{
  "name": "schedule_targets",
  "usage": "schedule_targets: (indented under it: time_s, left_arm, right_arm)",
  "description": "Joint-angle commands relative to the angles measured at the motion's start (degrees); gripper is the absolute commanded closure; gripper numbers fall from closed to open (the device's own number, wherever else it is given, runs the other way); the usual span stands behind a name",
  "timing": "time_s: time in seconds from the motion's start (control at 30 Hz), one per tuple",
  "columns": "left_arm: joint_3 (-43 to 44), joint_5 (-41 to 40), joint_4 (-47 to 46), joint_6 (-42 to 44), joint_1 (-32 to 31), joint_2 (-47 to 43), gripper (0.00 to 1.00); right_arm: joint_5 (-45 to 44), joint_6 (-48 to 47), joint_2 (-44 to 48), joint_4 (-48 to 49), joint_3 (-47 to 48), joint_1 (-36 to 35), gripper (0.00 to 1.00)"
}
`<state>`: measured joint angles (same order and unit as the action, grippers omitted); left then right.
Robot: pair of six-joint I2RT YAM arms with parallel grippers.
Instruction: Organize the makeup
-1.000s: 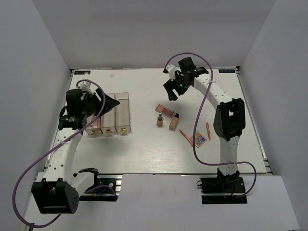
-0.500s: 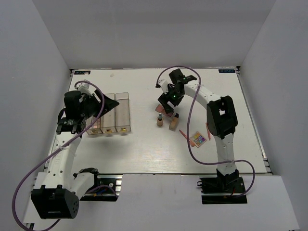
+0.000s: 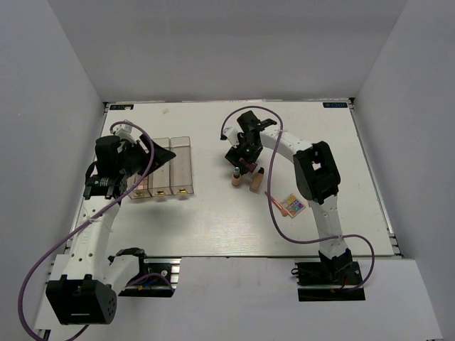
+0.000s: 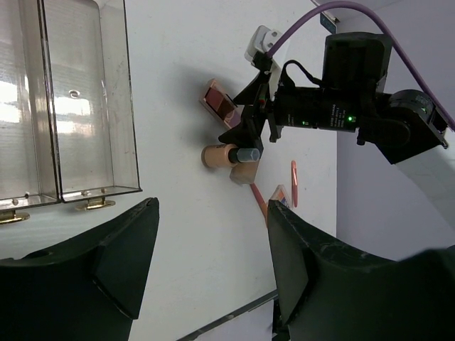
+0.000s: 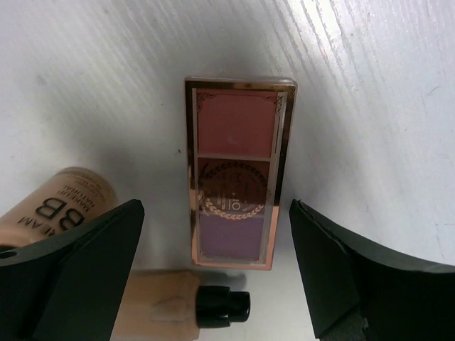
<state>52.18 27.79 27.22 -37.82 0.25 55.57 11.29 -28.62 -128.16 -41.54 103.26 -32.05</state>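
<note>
My right gripper (image 3: 242, 153) is open and low over the pink and brown palette (image 5: 238, 174), one finger on each side of it and not touching. Two beige foundation bottles are just in front: a dark-capped one (image 5: 178, 305) and a rounder one (image 5: 57, 206). They also show in the top view (image 3: 256, 182) (image 3: 236, 177). A multicolour palette (image 3: 292, 205) and a pink-red pencil (image 3: 273, 201) lie nearer the arm. A second pencil (image 4: 293, 183) shows in the left wrist view. My left gripper (image 3: 161, 153) is open and empty above the clear box.
The clear three-compartment box (image 3: 162, 168) stands at the left, and two of its compartments look empty in the left wrist view (image 4: 71, 106). The right arm (image 3: 316, 177) arches over the table's right half. White walls enclose the table.
My right gripper has moved left and down from the back of the table, and now straddles the pink palette. The left arm has barely moved.
</note>
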Motion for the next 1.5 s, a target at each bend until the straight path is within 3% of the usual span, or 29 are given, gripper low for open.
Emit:
schedule_targets:
  time_s: [0.0,0.43,0.6,0.83,0.93,1.13,1.3,1.47]
  left_arm:
    - [-0.2,-0.5,0.9,0.9,-0.2,-1.8,0.28]
    - [-0.4,-1.1,2.3,0.9,-0.2,-3.3,0.28]
    - [-0.4,-1.3,2.8,1.0,-0.2,-3.9,0.28]
    - [-0.7,-1.1,2.3,0.9,-0.2,-3.8,0.28]
    - [-0.4,-1.0,2.3,1.0,-0.2,-3.8,0.28]
    - [-0.8,-1.3,-0.8,0.6,-0.2,-6.9,0.28]
    - [-0.4,-1.5,-5.4,0.6,-0.2,-11.3,0.28]
    - [-0.3,-0.6,-9.9,0.6,-0.2,-13.6,0.29]
  right_arm:
    - [-3.6,0.6,-0.9,2.4,0.7,-0.9,0.11]
    - [-5.9,-0.6,-5.8,2.4,4.8,-1.5,0.13]
    - [-5.0,-1.0,-6.1,1.6,4.8,-1.6,0.28]
    - [-2.9,-2.0,-6.3,-0.4,6.3,-1.3,0.62]
    - [-2.4,-3.1,-7.1,-2.0,9.6,-1.3,0.71]
    - [-0.7,-4.9,-6.0,0.2,19.1,-1.5,0.83]
    - [6.3,-3.5,-1.9,10.5,20.5,-2.1,0.92]
    - [20.0,8.7,0.7,19.7,20.3,-4.0,0.94]
